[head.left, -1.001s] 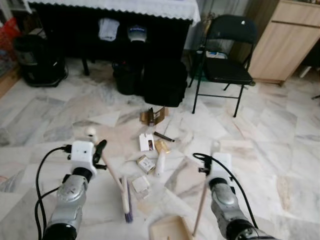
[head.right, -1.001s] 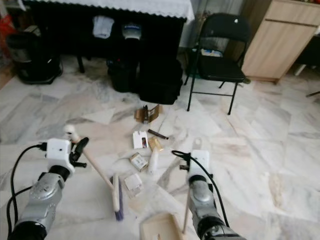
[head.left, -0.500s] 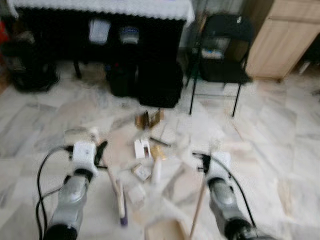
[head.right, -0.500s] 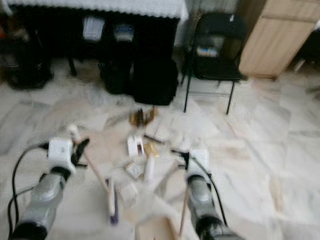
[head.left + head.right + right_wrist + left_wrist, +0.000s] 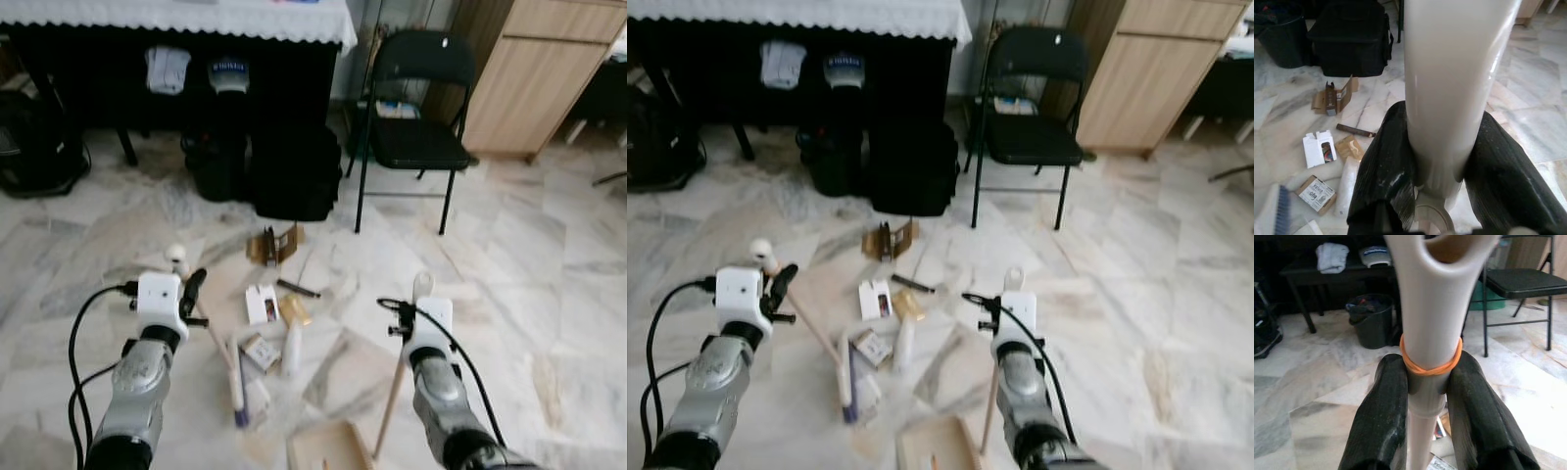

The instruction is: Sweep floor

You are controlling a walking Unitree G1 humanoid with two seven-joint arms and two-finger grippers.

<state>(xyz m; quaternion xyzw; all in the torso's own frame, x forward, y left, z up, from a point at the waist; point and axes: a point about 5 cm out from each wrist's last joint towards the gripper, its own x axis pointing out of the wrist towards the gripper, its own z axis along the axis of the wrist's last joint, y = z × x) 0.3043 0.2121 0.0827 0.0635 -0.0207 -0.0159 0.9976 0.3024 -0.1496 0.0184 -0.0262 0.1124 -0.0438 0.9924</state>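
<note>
**Sweeping litter on a marble floor**

Gripping two tools at once. Left end effector [image 5: 1425, 396] clenched on the pale handle of the broom [image 5: 217, 338], both black fingers [image 5: 1382, 421] pressed against it just below an orange rubber band [image 5: 1430, 363]. Right end effector [image 5: 1442, 161] clenched on the cream handle of the dustpan [image 5: 397, 392], fingers [image 5: 1386, 166] tight on either side.

Containers first: dustpan tray [image 5: 328, 448] flat on the floor [image 5: 549, 294] at the near edge between the two arms — contents too blurred to tell. Dark bin [image 5: 1370, 319] under the worktop [image 5: 176, 15], something dark inside, not identifiable.

Broom's long axis slanted: knob end up by the left end effector, shaft running down and toward the robot's right, head [image 5: 236, 387] flat on the floor with purple bristles, touching the nearest scraps. Dustpan handle nearly upright, leaning slightly, top at the right end effector, foot at the tray.

Litter counted, ahead of the broom head: one open brown carton [image 5: 271, 245], one dark stick [image 5: 298, 289], one white box [image 5: 262, 305], one tan packet [image 5: 294, 310], one white tube [image 5: 291, 349], one small printed box [image 5: 260, 351], plus another white box beside the head — seven pieces, loosely clustered.

Behind: one black folding chair [image 5: 411, 117], one black bag [image 5: 294, 171], one wooden cabinet [image 5: 534, 73].
</note>
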